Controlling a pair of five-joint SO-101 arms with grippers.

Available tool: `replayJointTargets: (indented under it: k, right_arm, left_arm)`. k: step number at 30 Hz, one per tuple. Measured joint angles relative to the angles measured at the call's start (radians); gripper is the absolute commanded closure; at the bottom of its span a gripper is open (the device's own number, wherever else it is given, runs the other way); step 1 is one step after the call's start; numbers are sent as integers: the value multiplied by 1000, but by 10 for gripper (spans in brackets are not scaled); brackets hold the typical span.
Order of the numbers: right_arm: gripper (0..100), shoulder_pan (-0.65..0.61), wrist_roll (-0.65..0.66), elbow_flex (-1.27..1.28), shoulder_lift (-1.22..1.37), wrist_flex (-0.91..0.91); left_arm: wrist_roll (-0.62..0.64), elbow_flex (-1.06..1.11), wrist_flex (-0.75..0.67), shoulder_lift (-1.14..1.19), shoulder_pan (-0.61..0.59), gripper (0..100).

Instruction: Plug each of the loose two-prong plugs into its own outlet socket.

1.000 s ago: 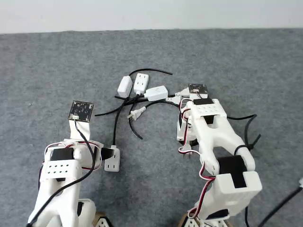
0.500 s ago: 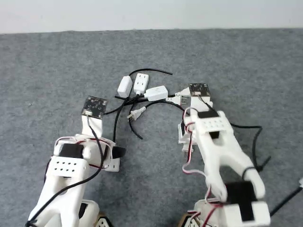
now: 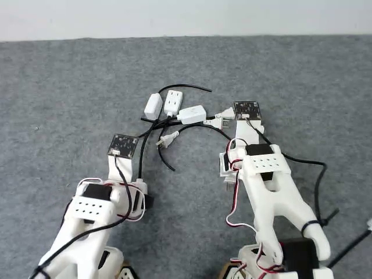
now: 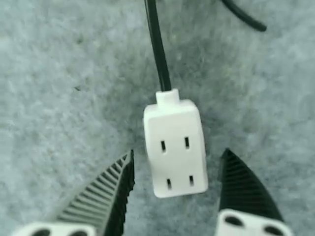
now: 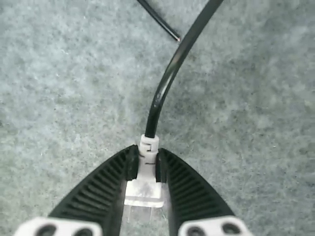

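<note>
Plug (image 5: 144, 184) is pinched between the right jaws, which are closed hard on its white body. Its black cord (image 5: 172, 73) runs out past the jaw tips, and the prongs seem to point back toward the throat, though that is hard to read. The outlet socket (image 4: 174, 147) lies flat on the grey carpet (image 3: 70, 87), slots up, squarely between the left jaws. These stand wide open, one on either side of the socket, and neither appears to touch it; the socket's own cord leads away beyond the tips. Change over the last second: the left arm (image 3: 96, 206) swings inward from beside the socket to right over it, so the block that lay in plain sight beside the wrist is now mostly covered in the high view. The right arm (image 3: 273, 180) drops its elbow and stretches flatter, while the plug at its jaws barely shifts. Reading: the left side is lined up to close on the socket and steady it, and the right has its plug ready, so mating this pair looks near. A loose plug (image 3: 169, 139) and a cluster of sockets (image 3: 173, 102) lie well beyond both jaws, still unpaired.
</note>
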Motion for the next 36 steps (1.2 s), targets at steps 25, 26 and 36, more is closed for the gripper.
replayJointTargets:
  k: [25,26,36]
  right_arm:
    - [991,0,25,0,-6,0]
    - [991,0,25,0,-6,0]
    - [991,17,26,0,-6,0]
  left_arm:
    - [362,-282,6,172,267,987]
    - [410,-282,6,167,318,987]
    - [545,-416,-9,431,414,986]
